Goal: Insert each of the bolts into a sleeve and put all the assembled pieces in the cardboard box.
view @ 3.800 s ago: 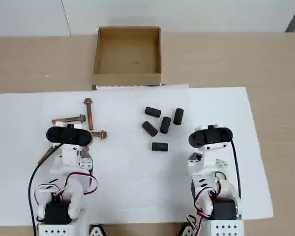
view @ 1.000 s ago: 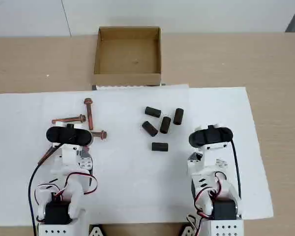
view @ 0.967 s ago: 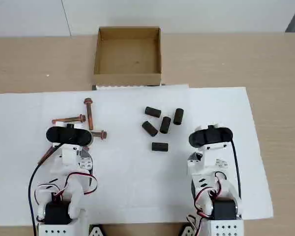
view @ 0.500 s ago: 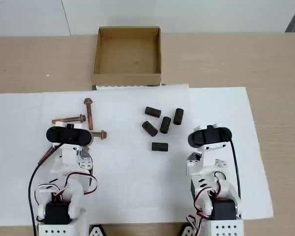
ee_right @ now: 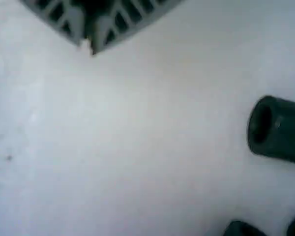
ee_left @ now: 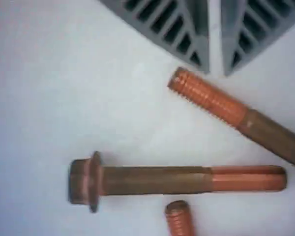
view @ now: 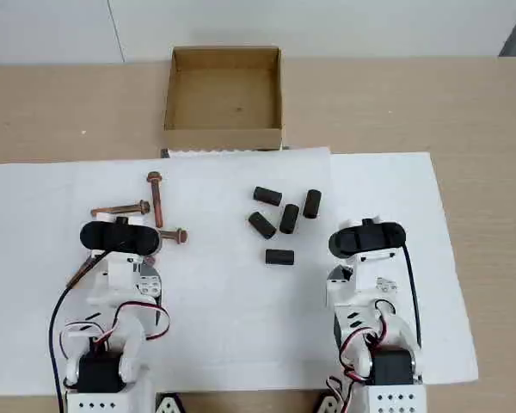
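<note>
High view has the job at its very beginning: the cardboard box (view: 224, 138) stands empty beyond the far edge of the white sheet (view: 241, 327), and no bolt is in a sleeve yet. 5 black sleeves (view: 279, 256) lie loose in a cluster ahead of the right arm, and at least 3 bolts (view: 156, 200) lie ahead of the left arm, 1 of them partly under it. The left gripper (ee_left: 215, 73) hangs low over the bolts, fingers all but together with a thin slit between them, holding nothing. A threaded end (ee_left: 206, 98) lies just beside its tips and a whole bolt (ee_left: 152, 180) lies flat a little further off. The right gripper (ee_right: 91, 49) is closed and empty over bare paper, with a near sleeve (ee_right: 278, 129) showing its open end. I judge the opening pick to be in hand. The left jaws must spread to straddle a shank squarely, and the right must do likewise on a sleeve, so the 2 parts can be lined up end to end
</note>
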Robot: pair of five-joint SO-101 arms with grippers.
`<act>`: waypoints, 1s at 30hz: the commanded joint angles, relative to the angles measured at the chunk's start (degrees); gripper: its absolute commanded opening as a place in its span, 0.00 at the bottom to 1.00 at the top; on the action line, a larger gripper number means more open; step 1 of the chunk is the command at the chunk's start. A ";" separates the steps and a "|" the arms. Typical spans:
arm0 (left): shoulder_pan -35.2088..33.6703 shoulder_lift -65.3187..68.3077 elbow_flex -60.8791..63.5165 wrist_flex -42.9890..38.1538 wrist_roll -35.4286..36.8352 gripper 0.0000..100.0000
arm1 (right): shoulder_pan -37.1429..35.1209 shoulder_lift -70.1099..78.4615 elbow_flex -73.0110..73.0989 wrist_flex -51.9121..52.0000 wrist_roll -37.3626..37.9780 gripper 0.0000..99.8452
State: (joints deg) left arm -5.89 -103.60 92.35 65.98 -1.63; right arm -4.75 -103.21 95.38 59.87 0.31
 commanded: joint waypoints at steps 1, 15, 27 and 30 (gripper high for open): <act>-4.22 -0.44 -1.98 -1.05 -0.09 0.01 | -0.04 -0.75 -3.16 -0.84 0.09 0.00; -5.01 -0.26 -14.37 5.98 -0.35 0.01 | -0.13 -0.75 -17.93 9.36 0.18 0.00; -5.01 -0.09 -20.88 11.43 -0.44 0.01 | -0.40 4.00 -25.05 9.36 0.18 0.00; -5.01 0.44 -22.46 11.43 -0.44 0.01 | -0.40 11.82 -30.95 9.36 0.00 0.00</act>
State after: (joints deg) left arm -10.64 -103.60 72.75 77.23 -1.89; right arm -4.92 -97.05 70.68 69.01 0.31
